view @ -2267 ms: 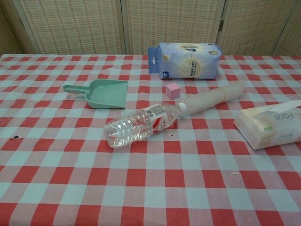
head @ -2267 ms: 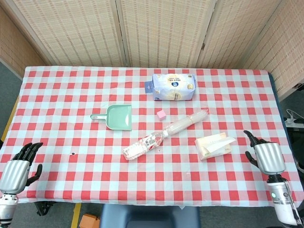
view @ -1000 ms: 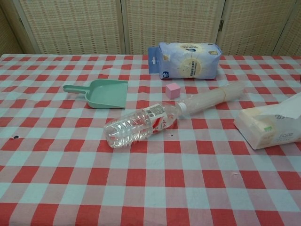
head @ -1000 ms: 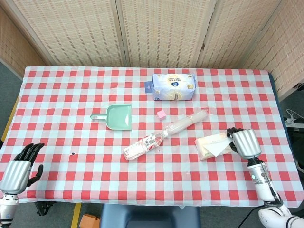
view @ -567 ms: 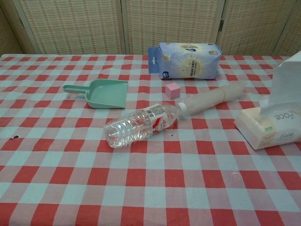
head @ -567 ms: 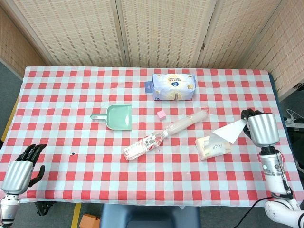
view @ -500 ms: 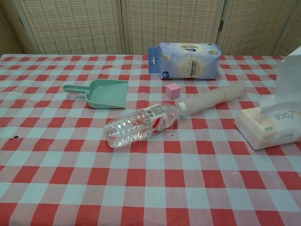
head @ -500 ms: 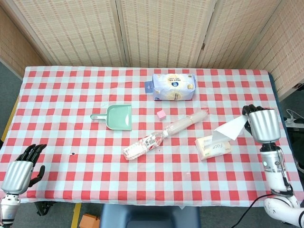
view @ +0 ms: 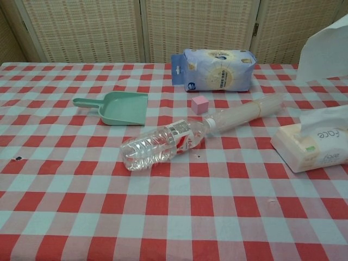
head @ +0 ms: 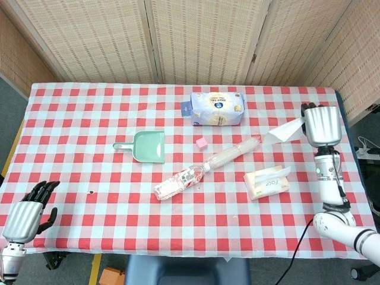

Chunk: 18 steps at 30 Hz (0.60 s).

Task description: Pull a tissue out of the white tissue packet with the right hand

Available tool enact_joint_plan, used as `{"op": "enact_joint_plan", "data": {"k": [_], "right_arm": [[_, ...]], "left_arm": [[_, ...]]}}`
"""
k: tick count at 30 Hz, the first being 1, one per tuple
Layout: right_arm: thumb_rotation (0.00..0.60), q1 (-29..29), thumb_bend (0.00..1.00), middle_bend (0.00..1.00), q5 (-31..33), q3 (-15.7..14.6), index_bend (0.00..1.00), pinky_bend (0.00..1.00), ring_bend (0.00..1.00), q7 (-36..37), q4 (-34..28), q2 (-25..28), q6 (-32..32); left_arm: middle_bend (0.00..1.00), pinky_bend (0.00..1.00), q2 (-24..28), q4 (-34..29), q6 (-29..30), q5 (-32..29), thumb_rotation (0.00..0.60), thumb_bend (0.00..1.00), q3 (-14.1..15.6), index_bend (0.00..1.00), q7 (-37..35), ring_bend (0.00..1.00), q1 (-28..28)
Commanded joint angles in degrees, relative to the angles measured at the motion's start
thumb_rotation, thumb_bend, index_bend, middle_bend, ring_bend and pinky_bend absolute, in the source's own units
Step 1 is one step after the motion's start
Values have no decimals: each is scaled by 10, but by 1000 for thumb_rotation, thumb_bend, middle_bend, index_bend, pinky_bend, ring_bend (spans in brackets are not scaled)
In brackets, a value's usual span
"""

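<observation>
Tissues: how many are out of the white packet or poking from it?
2: one tissue held up by the right hand, clear of the white packet; another poking from its top.

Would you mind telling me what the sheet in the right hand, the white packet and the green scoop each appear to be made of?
Tissue, held by the right hand: thin soft paper, matte white; it hangs in loose folds.
White tissue packet: probably thin plastic film, faintly glossy, with printed lettering.
Green scoop: likely moulded plastic, smooth, evenly mint-coloured, rigid walls and handle.
</observation>
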Motion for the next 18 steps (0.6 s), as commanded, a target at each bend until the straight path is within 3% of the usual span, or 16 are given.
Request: {"op": "enact_joint_plan", "data": {"k": [1, 7, 18], "right_arm": [[600, 30, 528, 594, 24, 15, 685, 876, 686, -7, 50, -27, -17], [600, 46, 530, 594, 15, 12, 685, 876, 689, 17, 99, -46, -4], [600, 50, 532, 594, 3, -8, 685, 876, 689, 35, 110, -45, 2]], "left_arm": [[133, 338, 0, 0, 0, -1, 600, 525, 0, 128, -1, 80, 0], [133, 339, 1, 1, -1, -2, 600, 527, -1, 128, -2, 80, 0], [134, 339, 0, 3, -6, -5, 600, 525, 0, 130, -3, 80, -2]]}}
